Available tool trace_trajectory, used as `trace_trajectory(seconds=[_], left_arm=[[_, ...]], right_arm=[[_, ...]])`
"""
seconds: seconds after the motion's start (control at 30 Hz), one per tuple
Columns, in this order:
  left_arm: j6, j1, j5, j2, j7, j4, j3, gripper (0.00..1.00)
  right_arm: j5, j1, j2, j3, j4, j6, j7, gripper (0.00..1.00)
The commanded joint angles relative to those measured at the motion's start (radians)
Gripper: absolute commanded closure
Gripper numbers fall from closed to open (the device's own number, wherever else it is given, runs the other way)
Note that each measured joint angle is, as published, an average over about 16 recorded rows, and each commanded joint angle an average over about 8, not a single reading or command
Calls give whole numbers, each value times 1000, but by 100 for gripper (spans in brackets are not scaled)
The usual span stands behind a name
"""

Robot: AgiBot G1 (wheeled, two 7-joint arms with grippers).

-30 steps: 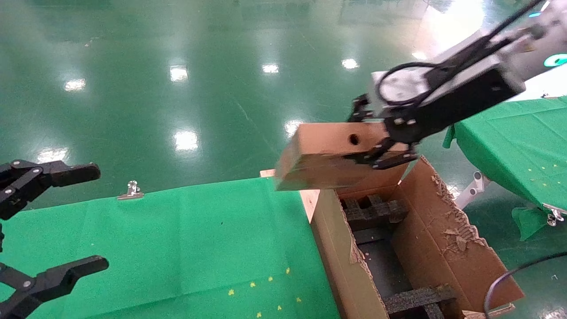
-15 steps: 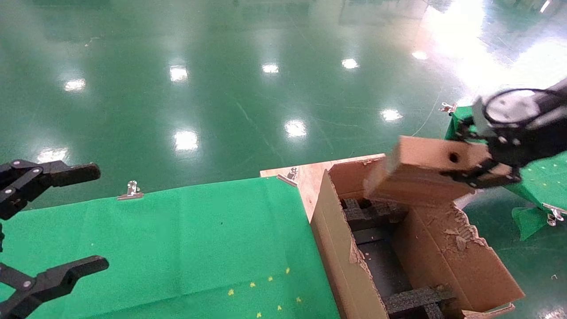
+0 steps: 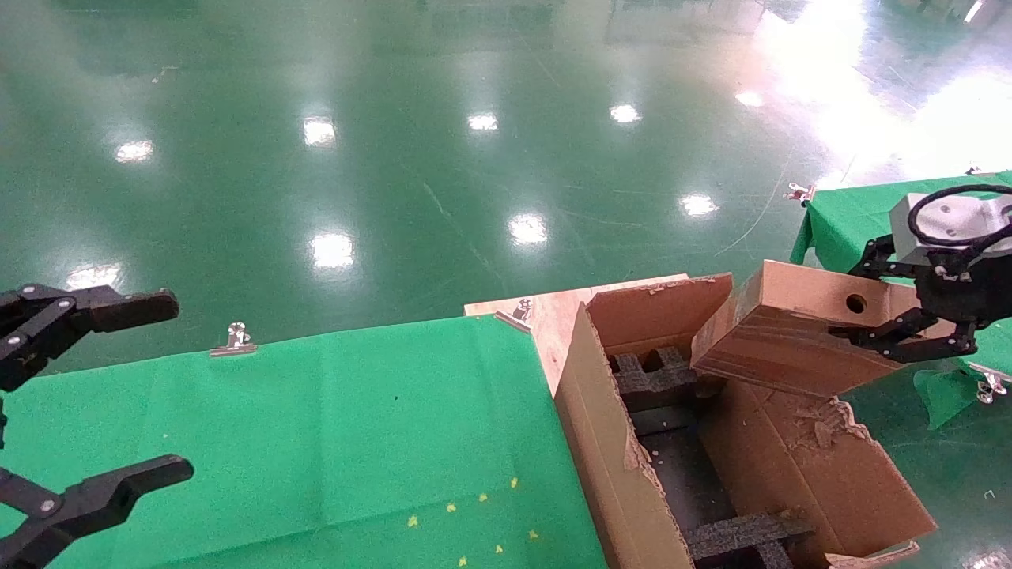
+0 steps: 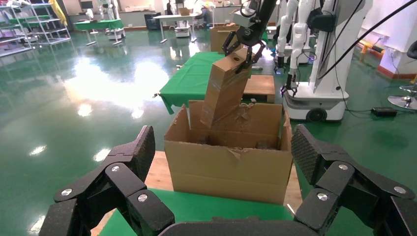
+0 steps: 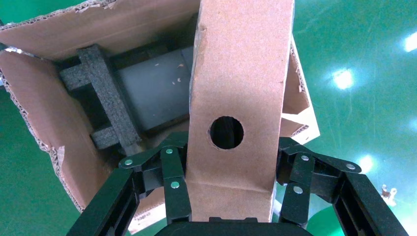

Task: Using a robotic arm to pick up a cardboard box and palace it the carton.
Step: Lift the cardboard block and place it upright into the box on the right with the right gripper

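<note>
So the right gripper (image 3: 909,328) is clamped on the small brown rectangular cardboard box (image 3: 791,336) with the round hole in it, fingers (image 5: 172,179) pressing both sides. The box hangs tilted over the far right edge of the big brown corrugated carton (image 3: 822,466) with ragged torn flaps and black foam inserts (image 3: 664,375). Left gripper (image 3: 79,395) sits spread wide over the green cloth table (image 3: 316,427), holding nothing. No readable writing or labels anywhere on either box.
</note>
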Motion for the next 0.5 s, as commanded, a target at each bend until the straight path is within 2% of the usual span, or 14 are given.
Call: trace_trajectory(seconds=[0.03,0.2,0.5], left_arm=[[0,0,0,0,0,0,0,0],[0,0,0,0,0,0,0,0],[0,0,0,0,0,0,0,0]], right_arm=[[0,4,-1,-7,-3,1,-10,100],[51,-37,7,-3,-24,17,75,100],[172,-167,24,-4,-55,78,394,100]])
